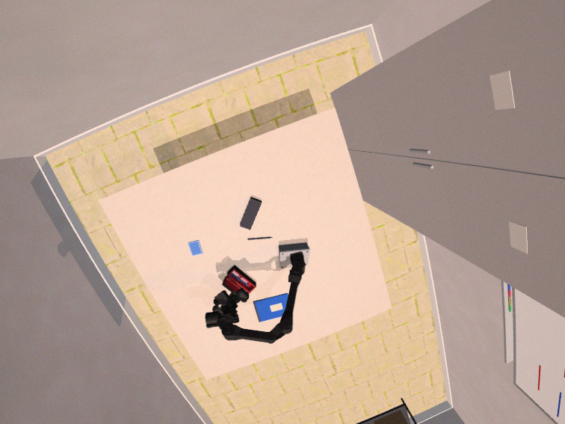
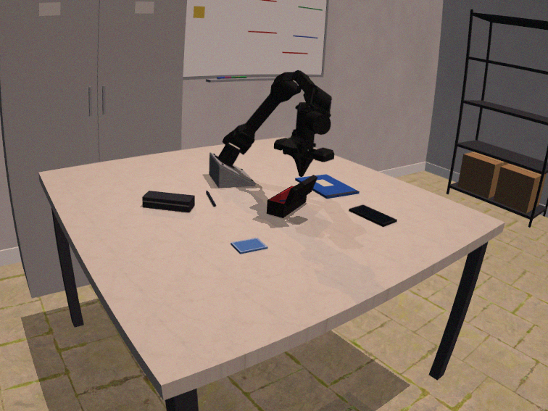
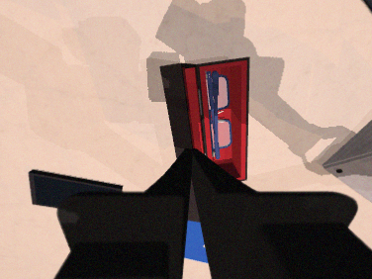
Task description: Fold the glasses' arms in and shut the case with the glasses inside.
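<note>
The case (image 1: 231, 286) (image 2: 276, 208) (image 3: 174, 110) stands on the table with its red-lined base open upward and its lid raised, leaning back. The blue-framed glasses (image 3: 216, 115) lie inside the base. Their arms look folded in along the lenses. My gripper (image 2: 301, 174) (image 3: 190, 153) is shut and empty, pointing down. In the exterior view its tips are close to the raised lid's upper edge, on the far side; whether they touch it I cannot tell. In the wrist view the fingers hide the case's near end.
A blue notebook (image 1: 264, 308) (image 2: 341, 188) and a black phone (image 2: 372, 214) (image 3: 64, 188) lie near the case. A light blue card (image 1: 195, 247) (image 2: 248, 245), a pen (image 1: 259, 238) (image 2: 210, 198) and a black box (image 1: 250, 212) (image 2: 168, 201) lie farther off.
</note>
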You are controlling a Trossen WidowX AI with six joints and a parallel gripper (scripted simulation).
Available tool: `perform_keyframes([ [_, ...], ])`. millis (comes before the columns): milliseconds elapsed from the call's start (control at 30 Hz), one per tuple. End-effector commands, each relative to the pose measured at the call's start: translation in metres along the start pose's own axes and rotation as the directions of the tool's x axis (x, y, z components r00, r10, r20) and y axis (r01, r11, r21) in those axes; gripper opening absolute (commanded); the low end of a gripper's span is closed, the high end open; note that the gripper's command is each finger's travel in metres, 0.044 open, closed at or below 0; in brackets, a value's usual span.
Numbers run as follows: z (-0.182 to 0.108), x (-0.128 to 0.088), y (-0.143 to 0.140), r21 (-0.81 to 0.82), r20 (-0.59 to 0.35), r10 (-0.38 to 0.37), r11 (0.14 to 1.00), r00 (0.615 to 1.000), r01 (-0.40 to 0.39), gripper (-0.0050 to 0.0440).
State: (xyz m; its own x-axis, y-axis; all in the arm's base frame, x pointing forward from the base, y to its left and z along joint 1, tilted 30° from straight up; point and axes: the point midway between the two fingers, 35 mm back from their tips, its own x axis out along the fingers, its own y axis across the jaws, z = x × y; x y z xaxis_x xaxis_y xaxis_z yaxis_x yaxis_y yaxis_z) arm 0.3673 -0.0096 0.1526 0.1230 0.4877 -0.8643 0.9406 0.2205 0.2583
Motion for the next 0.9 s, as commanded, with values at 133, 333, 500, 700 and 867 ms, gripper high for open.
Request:
perform_keyframes([
  [133,-0.003,0.000,0.008,-0.260,0.006,-0.001,0.966,1.000,0.002,0.0000],
  [333,-0.005,0.000,0.011,-0.391,0.006,0.000,0.920,1.000,0.003,0.0000],
  [500,-0.008,0.000,0.015,-0.545,0.005,0.000,0.839,1.000,0.003,0.0000],
  [700,-0.011,0.000,0.020,-0.707,0.004,0.001,0.707,1.000,0.002,0.0000],
  [867,-0.013,0.000,0.023,-0.798,0.003,0.002,0.603,1.000,0.001,0.0000],
])
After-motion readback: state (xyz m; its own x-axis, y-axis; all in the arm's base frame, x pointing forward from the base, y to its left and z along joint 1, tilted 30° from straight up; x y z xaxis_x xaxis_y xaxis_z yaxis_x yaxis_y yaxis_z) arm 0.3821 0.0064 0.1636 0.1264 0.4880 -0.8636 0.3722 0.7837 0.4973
